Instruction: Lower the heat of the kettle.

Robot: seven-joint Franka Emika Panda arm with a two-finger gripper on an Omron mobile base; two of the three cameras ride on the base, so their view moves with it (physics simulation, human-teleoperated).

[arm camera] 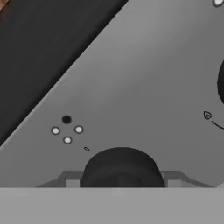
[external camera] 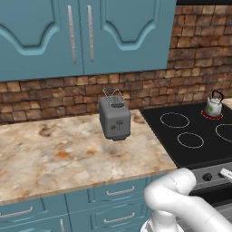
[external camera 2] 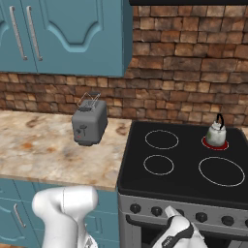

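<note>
Toaster (external camera 2: pixel 89 124) is sitting on the counter (external camera 2: pixel 38 145); kettle (external camera 2: pixel 216 133) is standing on the glowing back-right burner (external camera 2: pixel 205 142). I am closing on a knob (arm camera: pixel 121 168); jaw state: cannot tell. Risk: turning the wrong burner's knob.

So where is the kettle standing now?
The kettle stands on the stove's far right burner, glowing red, near the brick wall; the toaster is on the counter to the left.
</note>
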